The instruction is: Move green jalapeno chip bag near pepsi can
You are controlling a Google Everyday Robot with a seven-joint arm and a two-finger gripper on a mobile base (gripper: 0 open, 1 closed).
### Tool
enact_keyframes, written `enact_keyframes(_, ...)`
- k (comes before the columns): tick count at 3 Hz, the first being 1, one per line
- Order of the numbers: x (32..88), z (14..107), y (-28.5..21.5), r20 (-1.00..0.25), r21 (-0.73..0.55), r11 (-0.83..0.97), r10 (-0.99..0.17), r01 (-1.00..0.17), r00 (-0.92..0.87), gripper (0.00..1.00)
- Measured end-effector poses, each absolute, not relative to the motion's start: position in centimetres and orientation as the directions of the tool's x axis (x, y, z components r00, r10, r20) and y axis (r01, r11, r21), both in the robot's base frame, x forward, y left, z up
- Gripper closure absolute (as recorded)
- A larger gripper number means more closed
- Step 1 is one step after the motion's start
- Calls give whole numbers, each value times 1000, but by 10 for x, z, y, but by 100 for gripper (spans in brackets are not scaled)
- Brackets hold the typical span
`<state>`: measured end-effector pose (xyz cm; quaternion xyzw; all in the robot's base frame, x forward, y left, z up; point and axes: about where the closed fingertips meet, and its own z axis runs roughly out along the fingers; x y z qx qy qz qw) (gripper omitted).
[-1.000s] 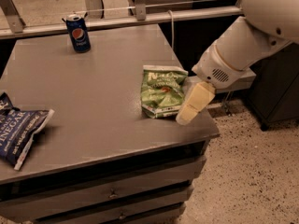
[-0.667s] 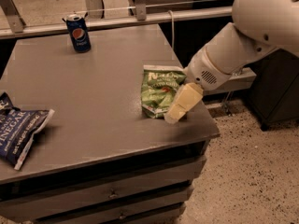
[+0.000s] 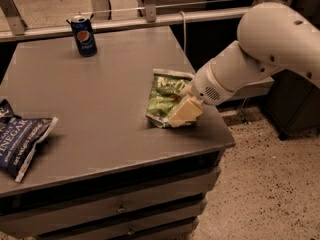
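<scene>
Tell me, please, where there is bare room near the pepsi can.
The table is bare beside and before the pepsi can, through the middle. Crowded: right edge, where the gripper is at the green jalapeno chip bag; near-left corner, the vinegar bag.

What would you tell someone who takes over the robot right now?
End effector: low at the near right edge of the green jalapeno chip bag; no grip on it can be made out.
Bag: lying flat near the right edge of the table.
Pepsi can: upright at the far left of the table, well apart from the bag.
Blue vinegar chip bag: near left edge, not part of the job.
Done: arm is at the bag.
Left: grasp the bag, carry it to the can, set it down close by.
</scene>
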<state>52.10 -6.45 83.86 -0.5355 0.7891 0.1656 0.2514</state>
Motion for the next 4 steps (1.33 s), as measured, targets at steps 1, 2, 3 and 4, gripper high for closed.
enact_keyframes(1, 526, 837, -64, -585, -30, 365, -761, -931, -280, 64)
enact_keyframes(2, 539, 849, -61, -592, -77, 340, -772, -937, -231, 88)
enact_keyframes(3, 564, 879, -52, -600, -155, 302, -785, -941, -153, 100)
enact_keyframes(4, 588, 917, -43, -609, -237, 270, -790, -933, -73, 100)
